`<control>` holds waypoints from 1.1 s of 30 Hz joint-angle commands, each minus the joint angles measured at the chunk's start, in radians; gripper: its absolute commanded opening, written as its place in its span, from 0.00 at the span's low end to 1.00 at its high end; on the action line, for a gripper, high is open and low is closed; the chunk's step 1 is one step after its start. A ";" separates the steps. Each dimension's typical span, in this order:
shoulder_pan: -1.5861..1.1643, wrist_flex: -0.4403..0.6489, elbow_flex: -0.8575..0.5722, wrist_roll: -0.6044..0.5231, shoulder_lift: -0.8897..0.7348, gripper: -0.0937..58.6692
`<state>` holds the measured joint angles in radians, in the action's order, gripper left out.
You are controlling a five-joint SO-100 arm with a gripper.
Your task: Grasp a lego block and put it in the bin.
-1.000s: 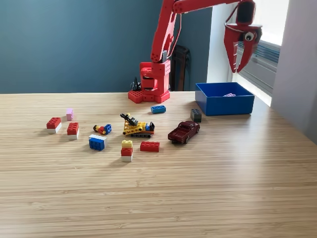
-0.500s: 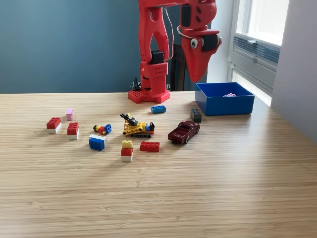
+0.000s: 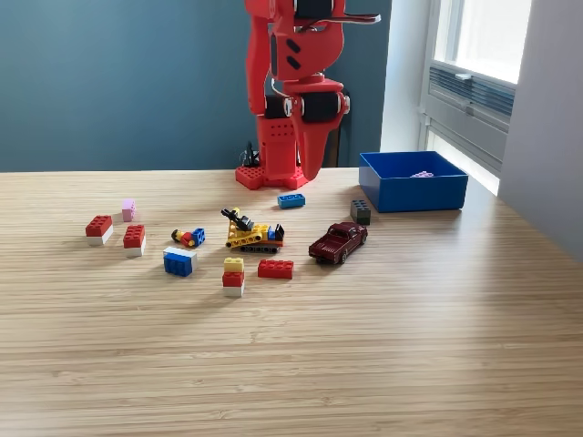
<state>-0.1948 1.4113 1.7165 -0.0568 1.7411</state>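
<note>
My red gripper (image 3: pixel 309 173) hangs point-down in front of the arm's base, above the back of the table. Its jaws taper together with no gap and nothing between them. Just below and in front lies a small blue lego block (image 3: pixel 291 200). A dark grey block (image 3: pixel 361 211) sits near the blue bin (image 3: pixel 424 196), which stands at the exterior view's right with a pale pink piece (image 3: pixel 422 174) inside. A red block (image 3: pixel 275 269), a yellow-red-white stack (image 3: pixel 233 277) and a blue-white block (image 3: pixel 178 261) lie mid-table.
A dark red toy car (image 3: pixel 338 242) and a yellow toy digger (image 3: pixel 252 234) stand between the blocks. Red-white blocks (image 3: pixel 134 239) (image 3: pixel 98 228), a pink block (image 3: pixel 128 210) and a small mixed piece (image 3: pixel 189 238) lie at the left. A grey wall (image 3: pixel 547 127) borders the right.
The arm has swung from above the bin to the exterior view's left and folded down over its base. The gripper, open a second ago, now shows no gap.
</note>
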 commanded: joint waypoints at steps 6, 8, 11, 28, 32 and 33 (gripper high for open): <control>0.012 -0.025 0.011 0.003 0.077 0.00; 0.012 -0.026 0.012 0.003 0.077 0.00; 0.012 -0.028 0.012 0.002 0.077 0.00; 0.038 -0.046 0.035 0.017 0.077 0.00; 0.075 -0.064 0.044 0.025 0.077 0.00; 0.086 -0.067 0.046 0.026 0.077 0.00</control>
<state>-0.1365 1.3545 1.7702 -0.0353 1.7411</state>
